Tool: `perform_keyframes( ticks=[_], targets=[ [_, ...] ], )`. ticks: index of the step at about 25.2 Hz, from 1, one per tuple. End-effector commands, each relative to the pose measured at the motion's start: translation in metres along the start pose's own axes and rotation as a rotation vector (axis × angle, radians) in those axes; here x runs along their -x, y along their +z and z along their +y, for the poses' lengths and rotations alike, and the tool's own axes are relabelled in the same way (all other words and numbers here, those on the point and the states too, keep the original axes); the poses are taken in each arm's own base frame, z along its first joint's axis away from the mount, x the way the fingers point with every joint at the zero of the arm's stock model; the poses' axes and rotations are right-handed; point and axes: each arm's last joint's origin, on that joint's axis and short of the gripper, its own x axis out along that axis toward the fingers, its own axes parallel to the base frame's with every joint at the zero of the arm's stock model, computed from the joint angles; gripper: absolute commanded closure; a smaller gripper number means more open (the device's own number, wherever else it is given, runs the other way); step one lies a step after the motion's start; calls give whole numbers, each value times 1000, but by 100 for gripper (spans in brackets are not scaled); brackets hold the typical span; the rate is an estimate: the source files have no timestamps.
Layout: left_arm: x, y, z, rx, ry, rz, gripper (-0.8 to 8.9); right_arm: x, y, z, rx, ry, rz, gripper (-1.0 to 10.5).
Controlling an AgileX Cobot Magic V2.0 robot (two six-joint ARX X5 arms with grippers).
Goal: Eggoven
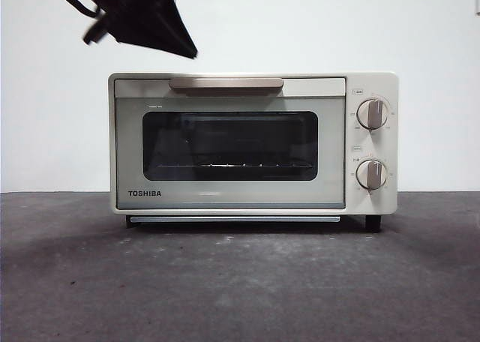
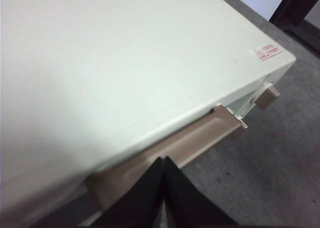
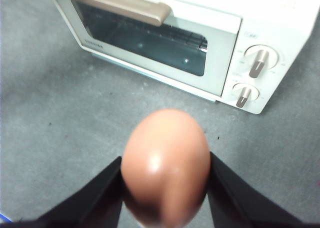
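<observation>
The cream TOSHIBA toaster oven [image 1: 255, 143] stands on the grey table with its dark glass door shut. My left gripper [image 2: 164, 160] is shut and empty, just above the tan door handle [image 2: 165, 148] and the oven's top; it shows as a dark shape [image 1: 142, 16] at the upper left of the front view. My right gripper [image 3: 165, 188] is shut on the reddish-brown egg [image 3: 165, 163], held above the table in front of the oven [image 3: 165, 38]. It is out of the front view.
Two knobs [image 1: 372, 114] [image 1: 371, 175] sit on the oven's right side. The grey table [image 1: 240, 282] stretches in front of the oven. A white wall stands behind. A dark frame [image 2: 300, 13] shows beyond the oven in the left wrist view.
</observation>
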Motion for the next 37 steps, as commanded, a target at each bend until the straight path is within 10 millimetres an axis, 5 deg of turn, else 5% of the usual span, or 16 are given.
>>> perform_keyframes(
  ticks=[1,16,30,37],
  targets=[
    [-14,6,0,-34,1,-4,806,7,3,1,9,11,-25,944],
    [-41,-11,-5,-40,10,90,806,17,-1,-3,9,11,-38,944],
    [-44,-48,-72,-96,-139,374,806,17,0,-3,16,1,-49,944],
    [-31,-56,-99,-112,-190,455,806,10,3,-1,20,-15,-45,944]
  ],
)
